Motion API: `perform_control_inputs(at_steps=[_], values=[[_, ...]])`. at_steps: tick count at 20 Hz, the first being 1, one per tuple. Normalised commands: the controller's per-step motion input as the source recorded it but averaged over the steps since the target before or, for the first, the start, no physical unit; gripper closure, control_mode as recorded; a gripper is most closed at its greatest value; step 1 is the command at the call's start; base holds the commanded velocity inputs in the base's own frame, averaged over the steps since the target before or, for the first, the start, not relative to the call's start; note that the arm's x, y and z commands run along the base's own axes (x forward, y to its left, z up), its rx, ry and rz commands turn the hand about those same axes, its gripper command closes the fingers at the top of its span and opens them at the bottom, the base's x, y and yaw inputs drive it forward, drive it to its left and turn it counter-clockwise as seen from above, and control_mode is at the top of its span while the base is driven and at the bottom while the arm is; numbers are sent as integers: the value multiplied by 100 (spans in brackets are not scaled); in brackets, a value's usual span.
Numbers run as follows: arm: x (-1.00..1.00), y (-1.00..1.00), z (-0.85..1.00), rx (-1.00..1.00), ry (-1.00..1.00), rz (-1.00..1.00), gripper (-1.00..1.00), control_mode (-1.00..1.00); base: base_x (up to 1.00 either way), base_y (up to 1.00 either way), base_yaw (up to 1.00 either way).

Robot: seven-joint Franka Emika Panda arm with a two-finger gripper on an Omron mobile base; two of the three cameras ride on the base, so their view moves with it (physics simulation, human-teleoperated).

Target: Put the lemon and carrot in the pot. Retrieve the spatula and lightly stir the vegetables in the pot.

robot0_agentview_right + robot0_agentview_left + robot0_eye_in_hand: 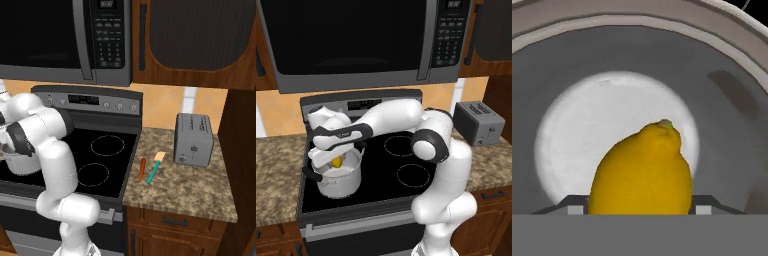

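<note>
Stovetop at left of frame: the lemon [643, 172] is pinched between the gripper [336, 161] jaws above the pot [341, 182]; firm, smooth rind, best gripped mid-body.

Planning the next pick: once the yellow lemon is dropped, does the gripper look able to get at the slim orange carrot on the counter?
Probably yes. The slim orange carrot lies flat on the granite counter, uncovered. The teal-handled spatula lies close beside it, so the fingers may nudge that.
</note>
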Motion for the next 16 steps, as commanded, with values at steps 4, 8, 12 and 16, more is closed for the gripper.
perform_control_inputs(at_steps=[4, 8, 12, 16], values=[[-32, -27, 23, 1, -1, 0, -100, -100, 0, 0, 0], [-56, -53, 58, 7, -9, 0, -100, -100, 0, 0, 0], [-97, -94, 76, 16, -20, 0, -100, -100, 0, 0, 0], [-74, -100, 29, 17, -7, -3, -100, -100, 0, 0, 0]])
